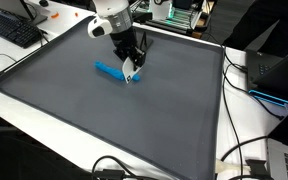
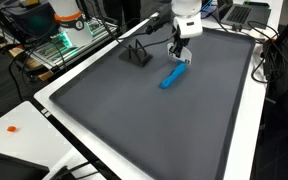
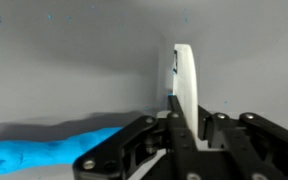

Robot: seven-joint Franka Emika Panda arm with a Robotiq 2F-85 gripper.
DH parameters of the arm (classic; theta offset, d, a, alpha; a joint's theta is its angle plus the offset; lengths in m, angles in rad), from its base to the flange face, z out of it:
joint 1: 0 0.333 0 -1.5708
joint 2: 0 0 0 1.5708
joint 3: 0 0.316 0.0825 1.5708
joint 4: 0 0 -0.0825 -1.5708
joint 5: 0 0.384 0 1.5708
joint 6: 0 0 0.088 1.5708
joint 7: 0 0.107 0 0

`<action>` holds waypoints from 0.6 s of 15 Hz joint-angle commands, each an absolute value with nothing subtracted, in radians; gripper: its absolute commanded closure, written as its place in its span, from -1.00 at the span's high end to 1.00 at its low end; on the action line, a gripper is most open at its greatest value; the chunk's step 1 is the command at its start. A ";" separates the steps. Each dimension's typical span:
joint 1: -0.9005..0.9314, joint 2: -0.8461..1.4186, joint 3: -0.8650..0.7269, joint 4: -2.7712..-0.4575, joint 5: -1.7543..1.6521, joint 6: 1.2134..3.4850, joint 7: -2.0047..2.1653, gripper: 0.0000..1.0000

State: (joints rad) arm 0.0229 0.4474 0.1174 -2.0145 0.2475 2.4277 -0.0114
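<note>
My gripper (image 1: 131, 62) hangs over the far part of a dark grey mat (image 1: 104, 120) and is shut on a thin white plate-like object (image 1: 130, 73). In the wrist view the white object (image 3: 184, 85) stands upright between the fingers (image 3: 189, 120). A blue elongated object (image 1: 109, 70) lies flat on the mat right beside the white object's lower end. It also shows in an exterior view (image 2: 172, 77) and at the lower left of the wrist view (image 3: 44, 152). In that exterior view the gripper (image 2: 182, 50) is just behind the blue object.
A small black stand (image 2: 136, 55) sits on the mat (image 2: 154, 120) near the gripper. A keyboard (image 1: 12, 30) lies beyond the mat's corner. Cables (image 1: 246, 85) and a laptop (image 1: 279, 70) lie along one side of the mat. Electronics with green lights (image 2: 69, 38) stand off the mat.
</note>
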 commanded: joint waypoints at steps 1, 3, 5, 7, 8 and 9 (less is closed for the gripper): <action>0.022 0.401 0.103 -2.030 0.237 2.432 -0.010 -0.95; 0.021 0.384 0.093 -2.027 0.228 2.431 -0.008 -0.95; 0.025 0.372 0.079 -2.021 0.211 2.430 0.000 -0.95; 0.033 0.370 0.060 -2.012 0.177 2.429 0.015 -0.95; 0.035 0.374 0.052 -2.003 0.157 2.425 0.022 -0.95; 0.039 0.379 0.043 -1.996 0.134 2.425 0.031 -0.95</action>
State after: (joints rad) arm 0.0232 0.3809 0.0718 -1.9996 0.1950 2.4288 -0.0029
